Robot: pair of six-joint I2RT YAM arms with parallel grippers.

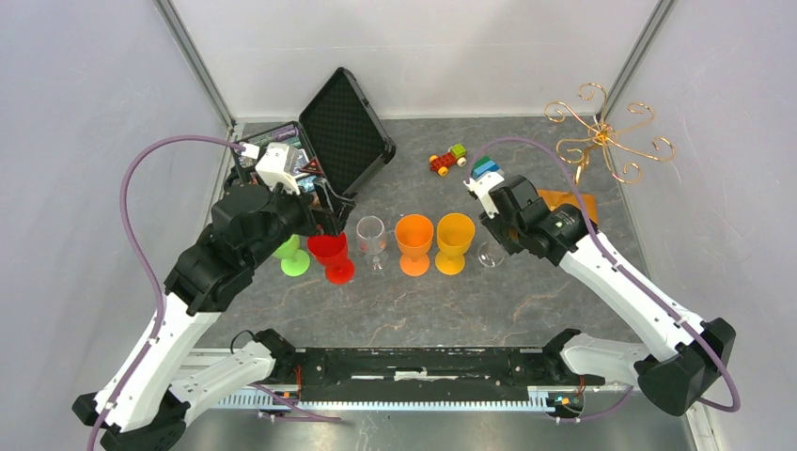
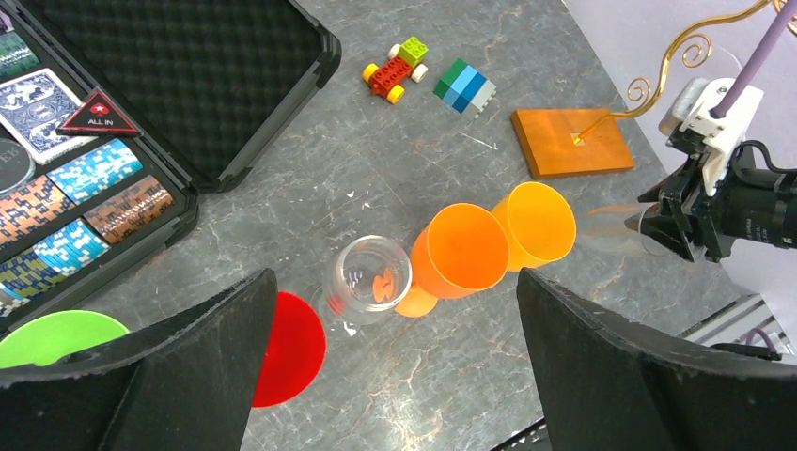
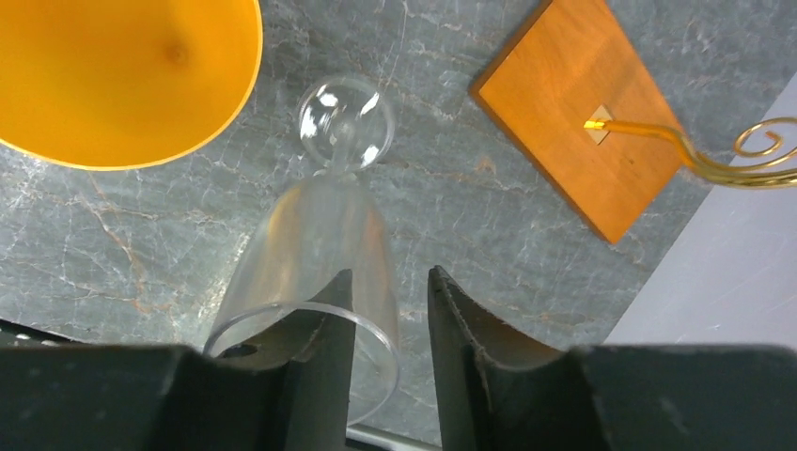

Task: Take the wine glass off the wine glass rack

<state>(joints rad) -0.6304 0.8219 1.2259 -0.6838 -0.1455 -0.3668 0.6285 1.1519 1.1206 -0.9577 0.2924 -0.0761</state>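
Right claw (image 3: 390, 277) stands slightly parted astride the wine glass (image 3: 320, 225) rim, one finger inside the bowl, one outside.

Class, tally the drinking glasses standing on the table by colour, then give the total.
Green glass: 1
Red glass: 1
Orange glass: 1
Yellow glass: 1
Clear glasses: 2
Total: 6

Wine glass (image 3: 320, 235) clear, glossy; rack (image 2: 571, 141) gold wire, wooden base (image 3: 578, 113).
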